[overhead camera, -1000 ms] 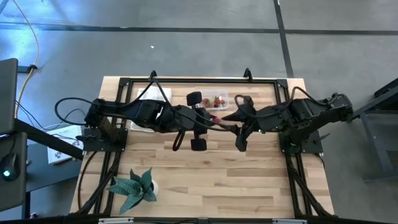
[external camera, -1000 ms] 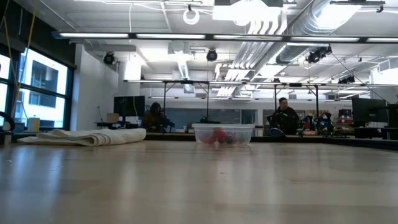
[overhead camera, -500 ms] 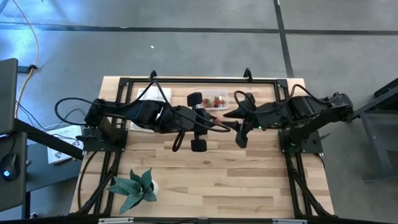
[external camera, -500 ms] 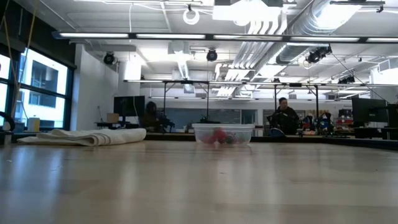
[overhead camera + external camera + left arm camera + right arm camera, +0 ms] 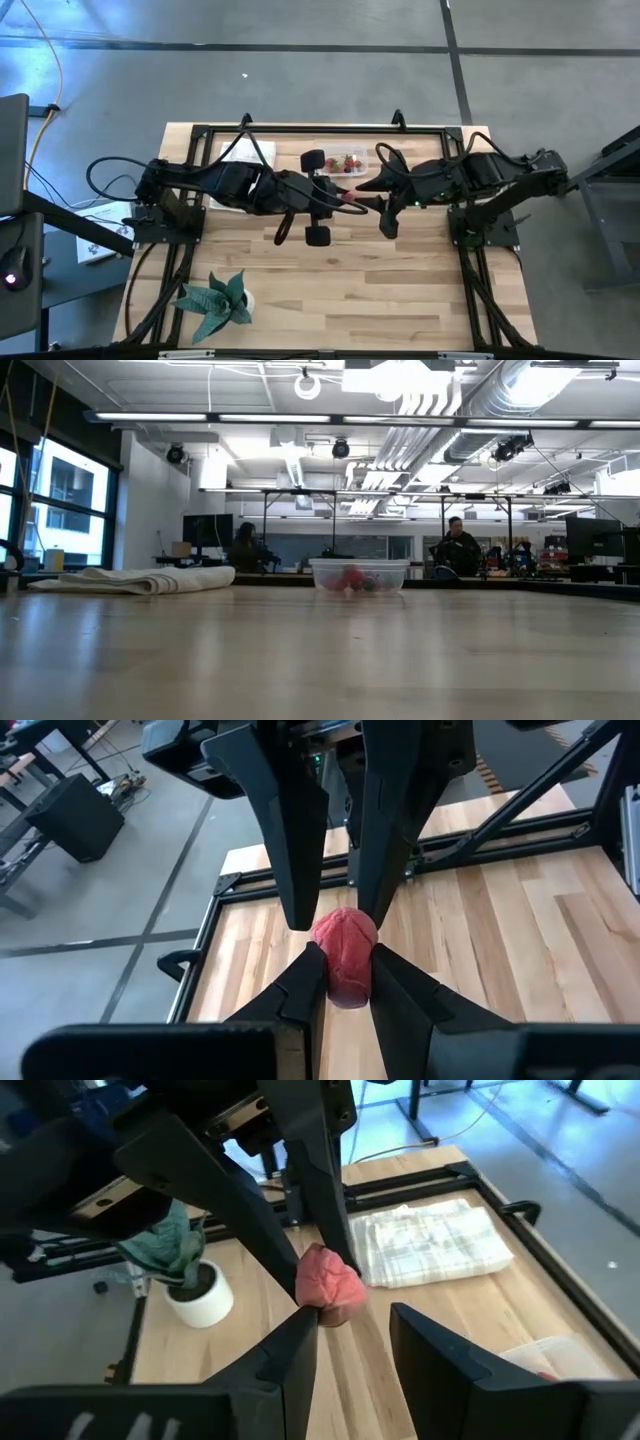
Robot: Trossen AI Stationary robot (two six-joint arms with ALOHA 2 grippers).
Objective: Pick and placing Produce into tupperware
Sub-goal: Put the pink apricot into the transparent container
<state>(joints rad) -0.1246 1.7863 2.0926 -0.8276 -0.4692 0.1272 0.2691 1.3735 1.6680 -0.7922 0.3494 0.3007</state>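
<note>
Above table (image 5: 400, 270), left gripper (image 5: 345, 982) clamps red produce (image 5: 344, 955) between spread right gripper (image 5: 352, 1330) fingers.

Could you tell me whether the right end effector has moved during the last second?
Yes. The right end effector has shifted slightly toward the tupperware at the table's far edge.

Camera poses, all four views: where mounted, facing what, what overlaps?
High: overhead, straight down; both arms, tupperware.
Low: table height, level toward the room; tupperware, no arms.
Left wrist: past left arm's fingers clamping a red piece, facing right arm's fingers.
Right wrist: past right arm's open fingers, facing plant, cloth.
Shared: both wrist views show the red piece.
</note>
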